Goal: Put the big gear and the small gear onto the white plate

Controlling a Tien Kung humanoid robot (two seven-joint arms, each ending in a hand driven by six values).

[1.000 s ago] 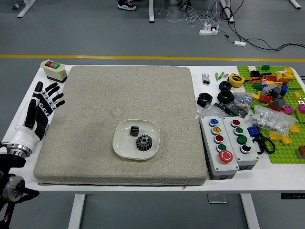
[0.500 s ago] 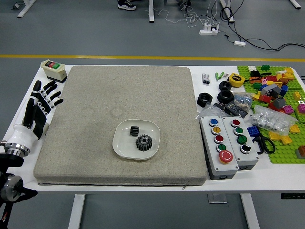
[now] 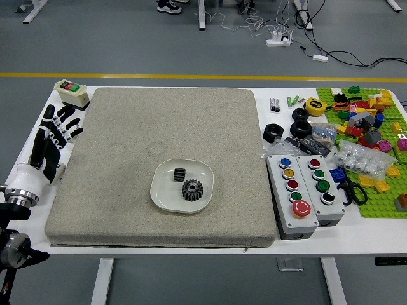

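Looks like rough, matt cloth on the mat [image 3: 127, 133], smooth plastic on the white plate [image 3: 165, 190], glossy plastic on the clear bag [image 3: 367, 160].

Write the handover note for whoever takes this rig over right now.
Left hand: open, holding nothing, at the left side of the grey mat, away from the plate.
Right hand: out of view.
Big gear and small gear: both on the white plate, which sits on the mat.
Done: both gears placed.
Left to do: apparently nothing more with the gears.
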